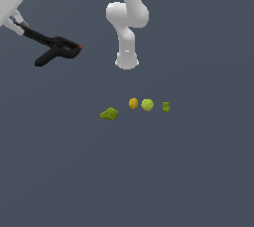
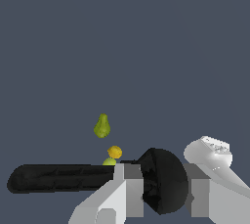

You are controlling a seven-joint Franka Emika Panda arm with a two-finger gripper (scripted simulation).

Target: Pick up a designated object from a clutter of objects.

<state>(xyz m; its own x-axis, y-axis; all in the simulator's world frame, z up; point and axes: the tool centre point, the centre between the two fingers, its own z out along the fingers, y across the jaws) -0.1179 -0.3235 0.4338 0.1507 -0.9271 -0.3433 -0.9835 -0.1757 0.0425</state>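
Note:
The black spring clamp point(image 1: 57, 48), with splayed handles and a small red tip, hangs high above the floor at the exterior view's upper left. My gripper point(image 1: 21, 25) is shut on the end of one handle. In the wrist view the clamp point(image 2: 58, 178) lies across the frame and its rounded handle end sits between my grey fingers point(image 2: 128, 189); the gripper point(image 2: 163, 190) is closed around it. The other items lie on the floor well away: a lumpy olive-green piece point(image 1: 109, 114), an orange ball point(image 1: 133, 103), a lime-green ball point(image 1: 147, 104) and a small green block point(image 1: 165, 106).
The arm's white base point(image 1: 127, 58) stands behind the row of items. In the wrist view the olive-green piece point(image 2: 102, 126), the orange ball point(image 2: 114, 151) and part of the lime-green ball point(image 2: 109, 161) show far below, beyond the clamp.

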